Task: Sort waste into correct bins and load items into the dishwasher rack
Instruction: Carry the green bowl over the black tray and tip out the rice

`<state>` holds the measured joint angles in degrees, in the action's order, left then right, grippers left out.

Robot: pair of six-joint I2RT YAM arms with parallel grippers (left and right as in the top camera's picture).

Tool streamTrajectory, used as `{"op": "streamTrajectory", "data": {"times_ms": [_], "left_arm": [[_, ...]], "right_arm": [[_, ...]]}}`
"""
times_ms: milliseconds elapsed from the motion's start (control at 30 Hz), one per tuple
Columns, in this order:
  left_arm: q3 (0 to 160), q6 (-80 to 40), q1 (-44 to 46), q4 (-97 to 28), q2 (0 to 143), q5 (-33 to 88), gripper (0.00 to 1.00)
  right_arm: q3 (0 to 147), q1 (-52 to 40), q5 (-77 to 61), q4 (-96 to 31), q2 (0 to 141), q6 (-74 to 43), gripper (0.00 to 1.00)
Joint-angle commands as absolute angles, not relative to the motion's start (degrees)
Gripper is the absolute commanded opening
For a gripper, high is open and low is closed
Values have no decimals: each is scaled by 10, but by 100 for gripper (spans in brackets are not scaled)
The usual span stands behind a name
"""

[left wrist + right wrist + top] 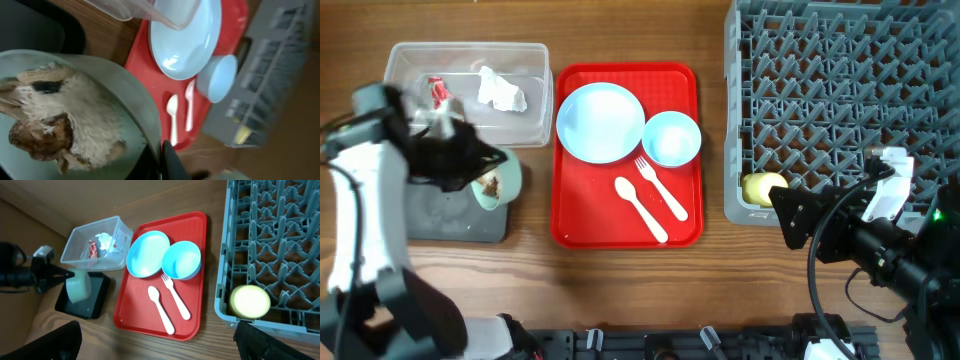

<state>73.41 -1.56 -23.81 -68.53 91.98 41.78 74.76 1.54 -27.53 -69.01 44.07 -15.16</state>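
Left jaws were clamped tight on the rim of the pale green bowl [142,107], and the right jaws were spread wide with nothing between them. Reading the overhead view as a clock with the flat red serving tray [582,215] at the centre: the green bowl was at 9 o'clock, tipped on its side over the 2 o'clock corner of the shallow black rectangular tray [440,222]. Whether it touched that tray could not be told. Brownish-white crumbly food scraps [55,125] sat inside the bowl.

At 10 o'clock stood the clear rectangular plastic tub [408,60], and in it lay the red crinkled snack wrapper [438,90] and the crumpled white napkin [502,92].

On the red tray, the light blue round plate [600,122] was at 11 o'clock and the light blue bowl [671,138] was just beside it at 2 o'clock. The white plastic fork [660,187] and white plastic spoon [640,207] lay side by side below them, with their handles aimed at 5 o'clock.

Over at 3 o'clock was the large grey plastic dishwasher rack [840,100], with the small yellow cup [764,187] tucked into its 7 o'clock corner. The right jaws hung near that corner, just inside the rack's 6 o'clock edge, above the rack.
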Motion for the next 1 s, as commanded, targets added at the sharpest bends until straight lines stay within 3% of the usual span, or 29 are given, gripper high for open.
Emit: {"op": "streamTrajectory", "data": {"times_ms": [0,267,400,467,700,767,867,967], "left_arm": [[707,119,-324,-689,985,632,4],[705,176,-427,-715,1051,736,4],[705,206,-430,-715,1051,745,4],[705,149,-430,-705,1056,755,4],[705,203,-430,-719,1055,789,4],[705,153,-431,-719,1057,776,4],[705,210,-431,-729,1053,797,4],[705,161,-434,-716,1054,798,4]], "right_arm": [[751,13,-267,-688,441,-156,100],[751,13,-268,-689,441,-157,100],[751,13,-268,-689,441,-157,100],[751,13,-268,-689,441,-157,100],[751,13,-268,-696,441,-167,100],[751,13,-268,-695,441,-167,100],[751,13,-268,-695,441,-167,100],[751,13,-268,-695,441,-167,100]]}}
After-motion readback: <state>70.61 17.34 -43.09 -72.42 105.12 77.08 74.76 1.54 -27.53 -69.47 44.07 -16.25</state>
